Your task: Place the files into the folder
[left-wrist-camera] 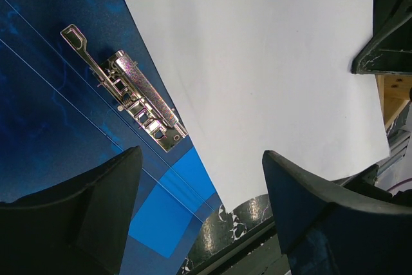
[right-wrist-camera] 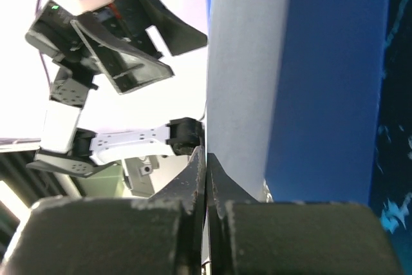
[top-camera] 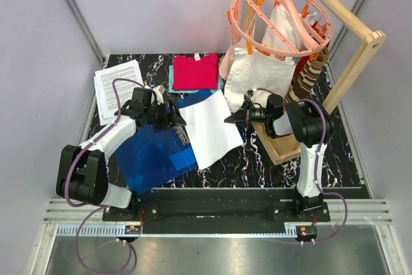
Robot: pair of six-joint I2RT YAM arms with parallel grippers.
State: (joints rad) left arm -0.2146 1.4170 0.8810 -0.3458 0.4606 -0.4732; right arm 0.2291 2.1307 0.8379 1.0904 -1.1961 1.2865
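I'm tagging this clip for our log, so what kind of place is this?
Probably a robot test booth, not a real home or office: plain grey panel walls held by aluminium struts enclose a black marble-patterned table, and a slotted aluminium rail runs along its near edge.

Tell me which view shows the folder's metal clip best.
Left wrist: the clip is large and sharp on the blue folder, beside the white sheet. The top view shows it as a tiny speck; the right wrist view misses it.
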